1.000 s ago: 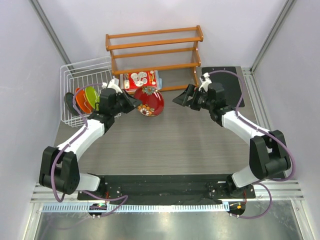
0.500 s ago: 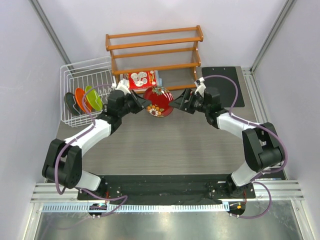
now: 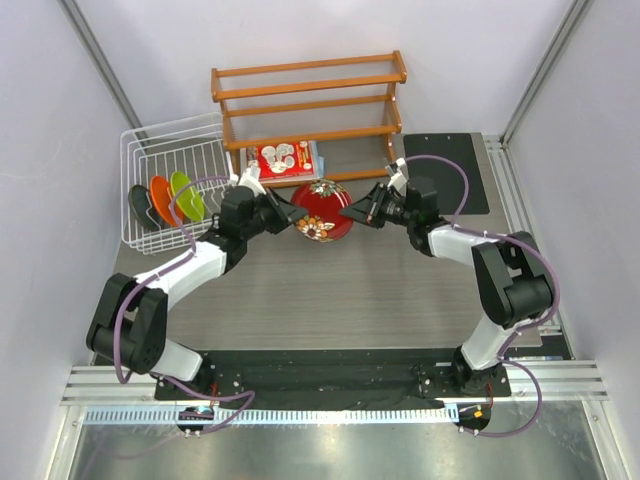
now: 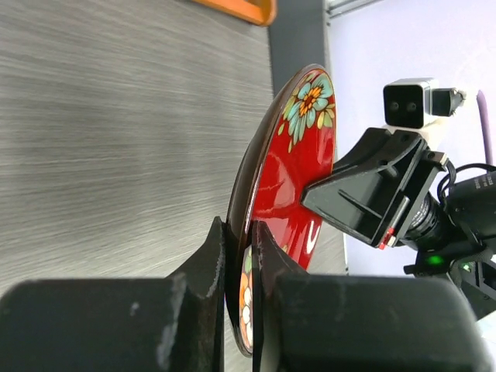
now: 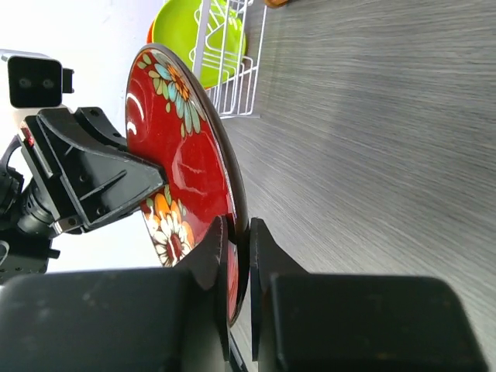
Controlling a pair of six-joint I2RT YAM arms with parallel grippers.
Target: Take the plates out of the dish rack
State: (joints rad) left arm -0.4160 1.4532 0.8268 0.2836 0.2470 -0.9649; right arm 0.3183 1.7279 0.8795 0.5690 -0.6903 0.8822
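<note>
Plates in the dish rack number three; left gripper and right gripper clamp a fourth, red plate.

Two arms are shown, the left arm and the right arm, each built of white link shells joined by rounded black joint housings. Purple cables are routed along both. Each arm is ended by a black claw, the left claw and the right claw, with flat matte fingers. A white-cased wrist camera with two dark lenses is carried above each claw. A green indicator light is seen on the right wrist.
</note>
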